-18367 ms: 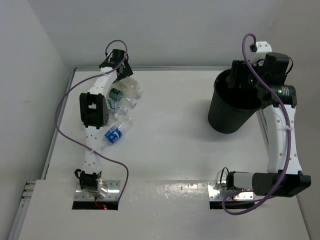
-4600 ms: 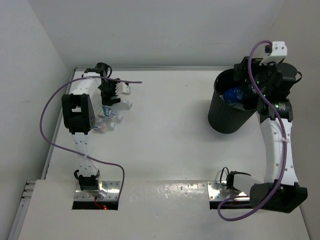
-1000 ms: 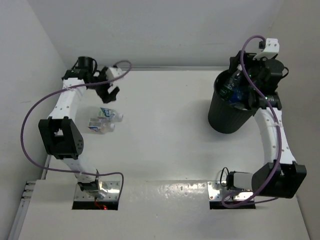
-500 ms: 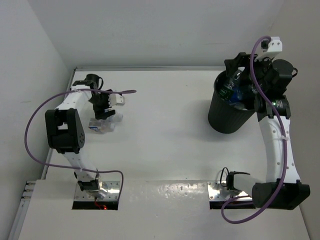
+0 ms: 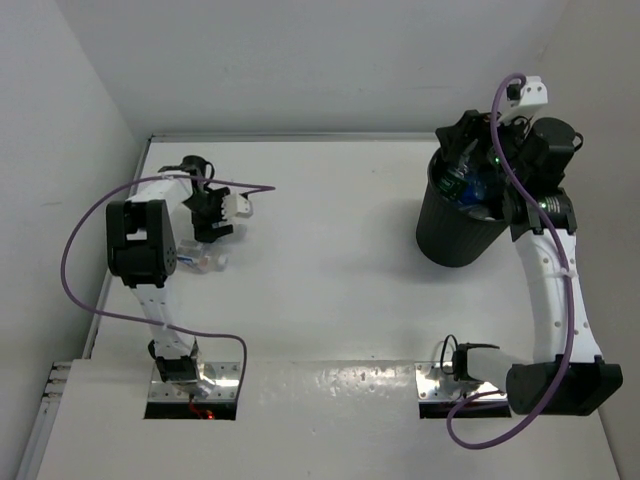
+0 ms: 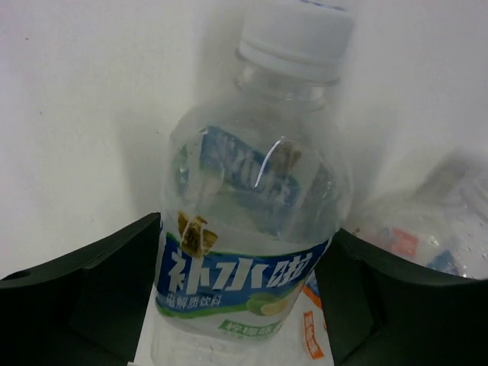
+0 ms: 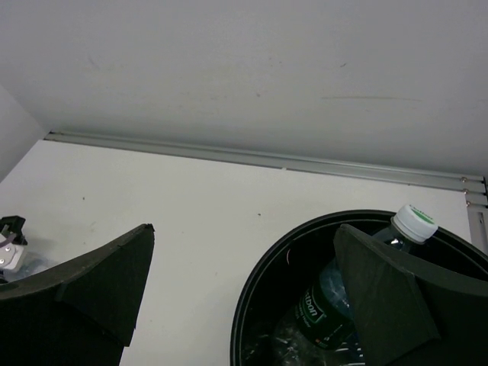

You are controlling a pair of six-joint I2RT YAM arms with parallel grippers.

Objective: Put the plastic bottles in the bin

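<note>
Blue-labelled bottle (image 6: pixel 252 175) between left gripper (image 6: pixel 245 229) jaws, hold unclear, right gripper (image 7: pixel 244 229) agape over bin (image 7: pixel 263 305)

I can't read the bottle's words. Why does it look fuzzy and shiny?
Left wrist view: the labelled bottle sits very near the camera, so its cap looks soft, a thin white glint curves across the plastic, and the crumpled bottle beside it is blurrier. Top external view: glare shines on the table along its near edge. Right wrist view: the bin rim is sharp.
</note>
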